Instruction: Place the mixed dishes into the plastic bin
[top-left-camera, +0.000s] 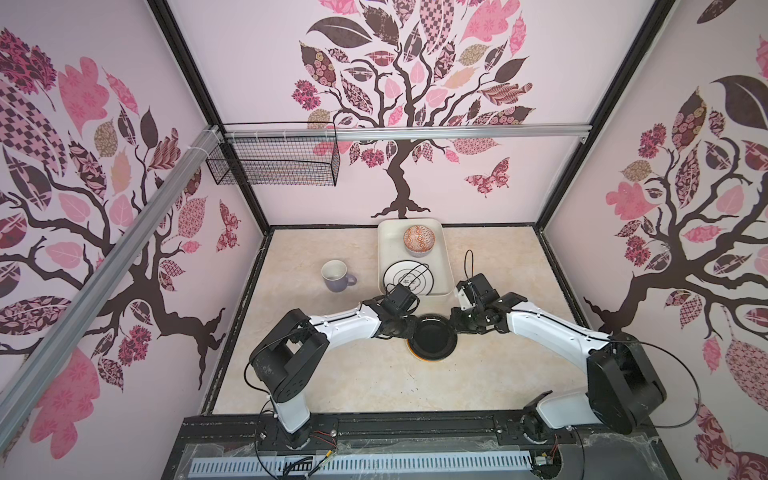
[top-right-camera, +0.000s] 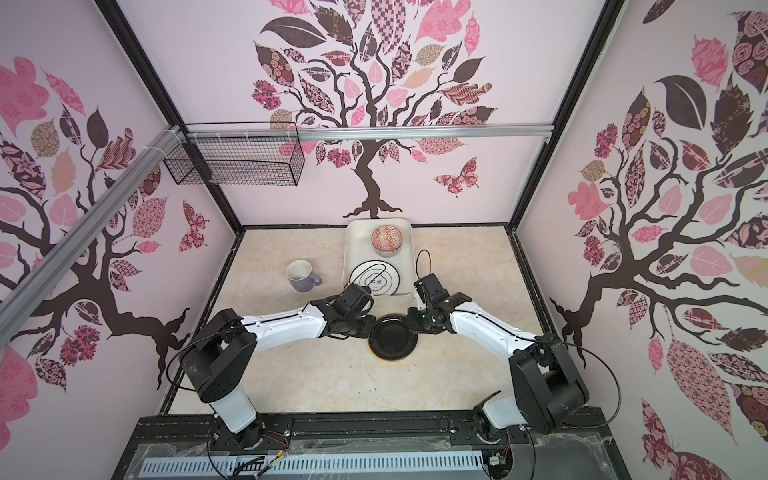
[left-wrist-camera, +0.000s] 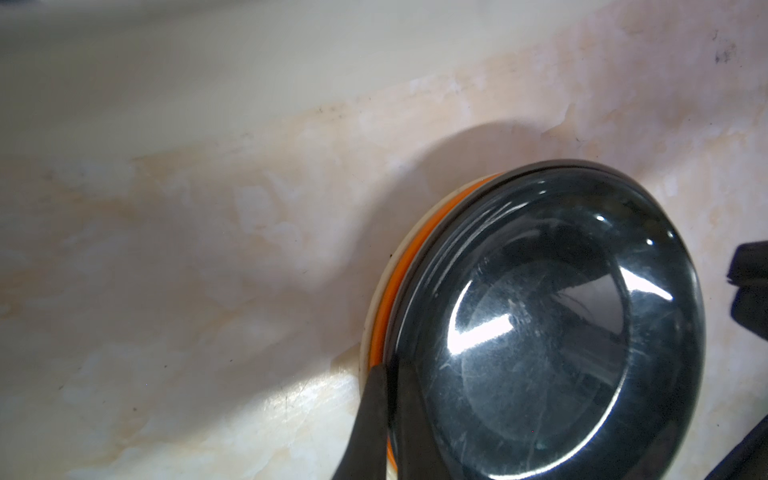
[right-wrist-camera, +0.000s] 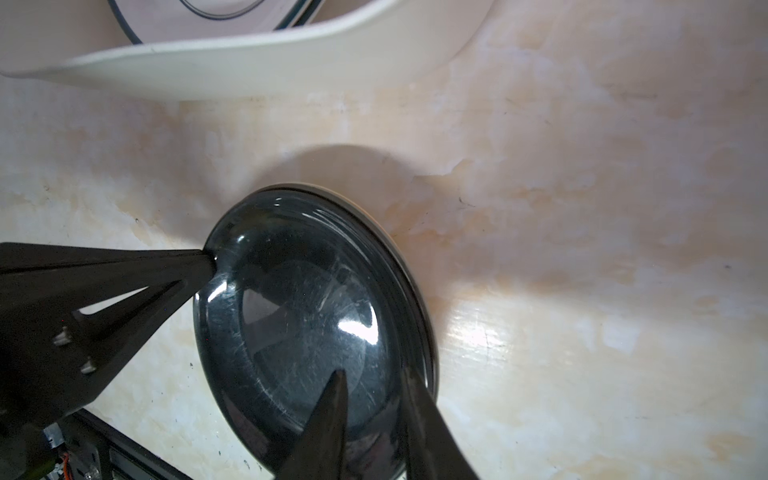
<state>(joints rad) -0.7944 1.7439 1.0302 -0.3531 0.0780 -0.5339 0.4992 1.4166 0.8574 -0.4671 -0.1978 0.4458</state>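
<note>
Nearest my end of the table (top-left-camera: 332, 374), centre: black plate (top-left-camera: 432, 338) lies on top of an orange plate (left-wrist-camera: 384, 307), with the edge of a cream plate (left-wrist-camera: 371, 320) showing beneath that. Left gripper (left-wrist-camera: 388, 399) is clenched on the black plate's rim, one finger on each side of it. Right gripper (right-wrist-camera: 374, 378) is at the opposite rim. Its fingers (right-wrist-camera: 332, 415) straddle the edge, one over the well, one outside. I cannot tell whether they pinch it or only bracket it.

Further out, left: lavender mug (top-left-camera: 336, 276), upright, handle pointing right, standing alone on the table.

Beyond the arms, centre: plastic bin (top-left-camera: 381, 257), reaching to the table's far edge. White black-ringed plate (top-left-camera: 409, 279) lies flat in its near end. Orange-patterned bowl (top-left-camera: 419, 240) sits upright in its far end.

Farthest, high on the left: black wire basket (top-left-camera: 274, 164).
</note>
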